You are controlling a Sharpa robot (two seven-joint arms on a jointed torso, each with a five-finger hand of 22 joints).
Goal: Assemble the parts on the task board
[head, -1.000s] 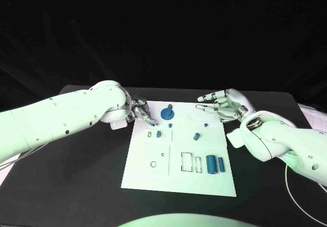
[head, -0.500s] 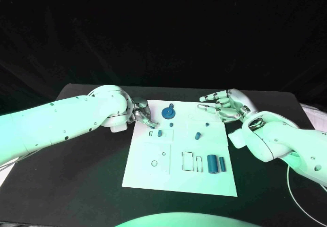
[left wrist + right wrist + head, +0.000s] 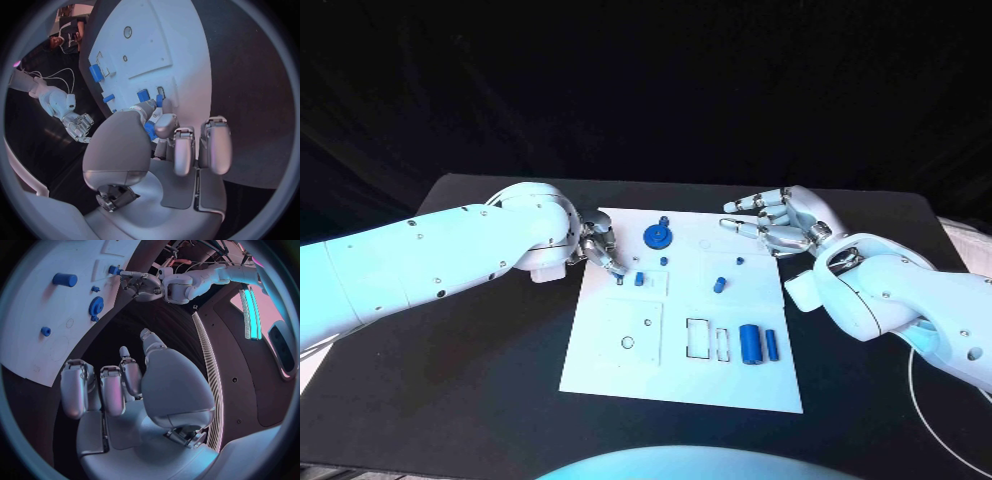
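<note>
**Task board at mid-frame, both hands at its far corners**

The task board [image 3: 687, 340] is a white plate lying at the centre of the black table [image 3: 459, 350] in the head view, its long side running from the upper middle toward the lower middle of the frame. Several blue parts sit on it. A gear-shaped part [image 3: 656, 237] lies near the board's upper edge, with a tiny blue peg [image 3: 664, 260] just below it. A small blue block [image 3: 638, 280] sits at a slot on the left half, and another small blue piece [image 3: 718, 286] lies right of centre. Two blue cylinders [image 3: 750, 344] lie side by side in the lower right part of the board, next to outlined rectangular recesses.

The left hand [image 3: 600, 246] is over the board's upper left edge, fingers bunched and pointing down toward the small blue block. In the left wrist view a blue piece [image 3: 150, 131] shows between its fingertips [image 3: 164, 125], so it looks pinched there, though the grip itself is partly hidden by the thumb.

The right hand [image 3: 776, 225] hovers at the board's upper right corner, palm angled down, fingers spread and loosely curled, holding nothing. The right wrist view shows its fingers [image 3: 112, 390] apart above the dark table.
</note>
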